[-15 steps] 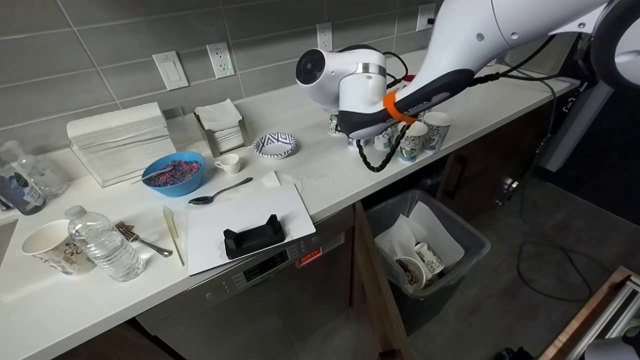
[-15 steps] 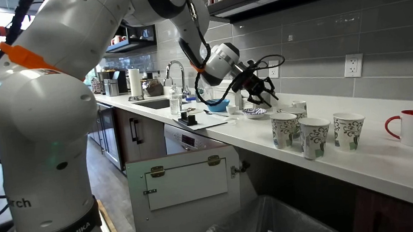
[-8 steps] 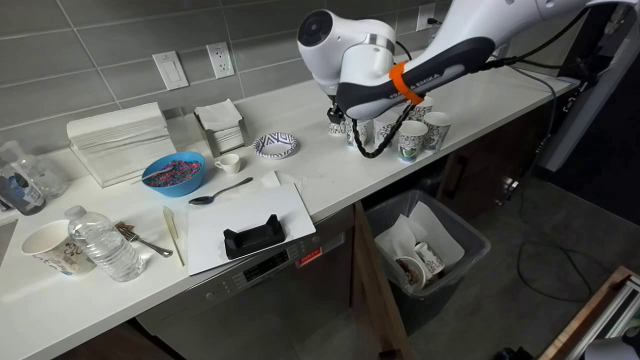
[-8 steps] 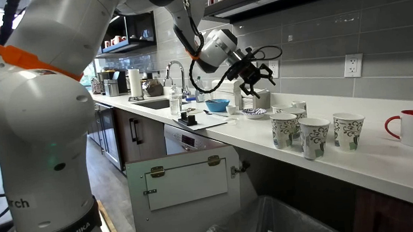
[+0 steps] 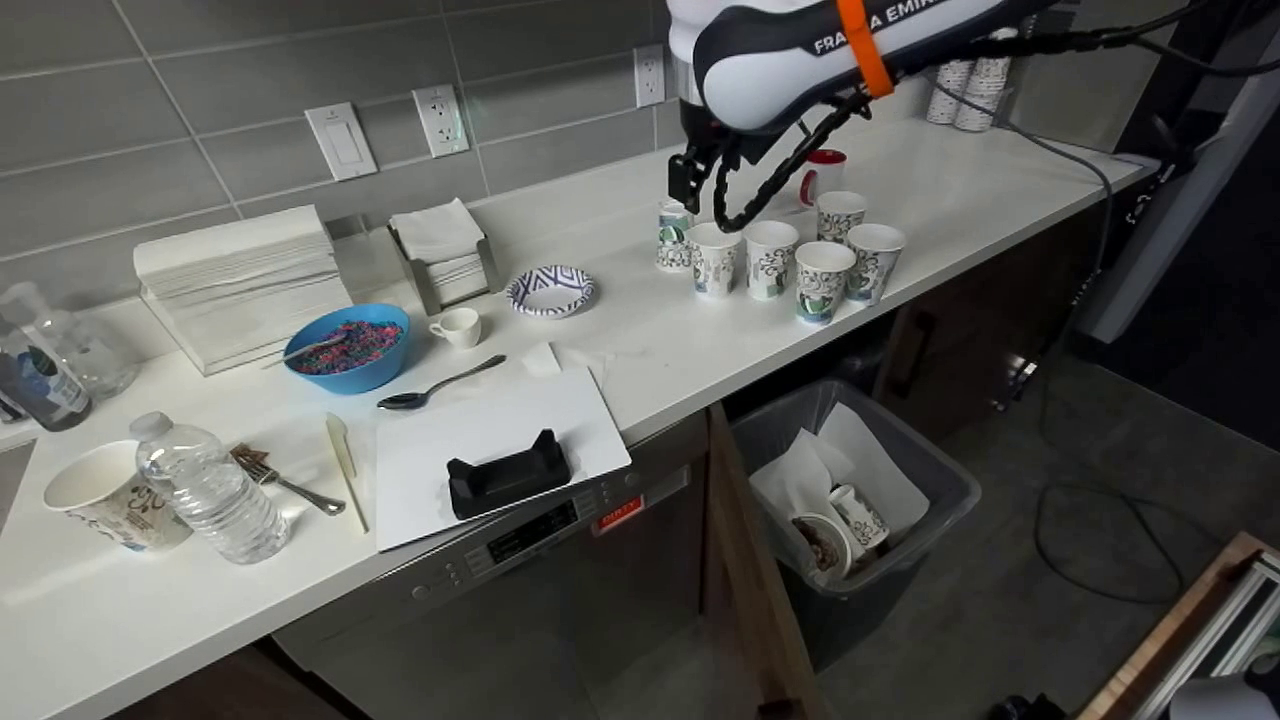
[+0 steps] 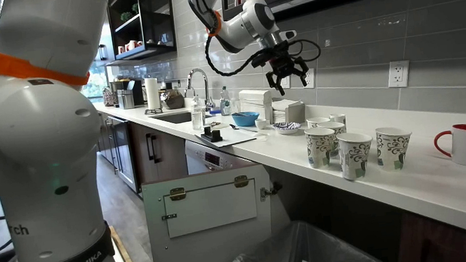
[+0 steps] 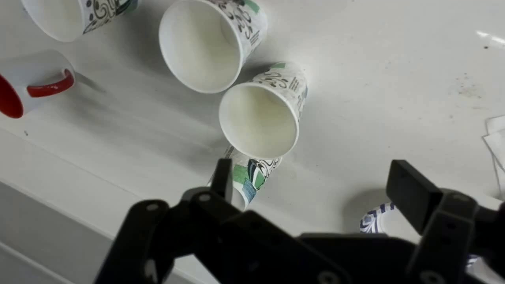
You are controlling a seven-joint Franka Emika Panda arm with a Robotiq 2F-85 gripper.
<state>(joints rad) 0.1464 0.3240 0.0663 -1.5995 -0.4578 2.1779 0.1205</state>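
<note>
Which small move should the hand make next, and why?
Perhaps shift the hand sideways toward the paper cup partly behind one of the fingers, before any lowering. In the wrist view they stand apart and grip nothing, but that cup is not centred between them; in an exterior view the hand hangs above the counter.

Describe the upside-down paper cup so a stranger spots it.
Along the tiled wall runs a white counter, where six paper cups cluster near the patterned bowl. Of these, the upside-down cup stands nearest the wall. Its base faces up; its neighbours stand mouth up.
</note>
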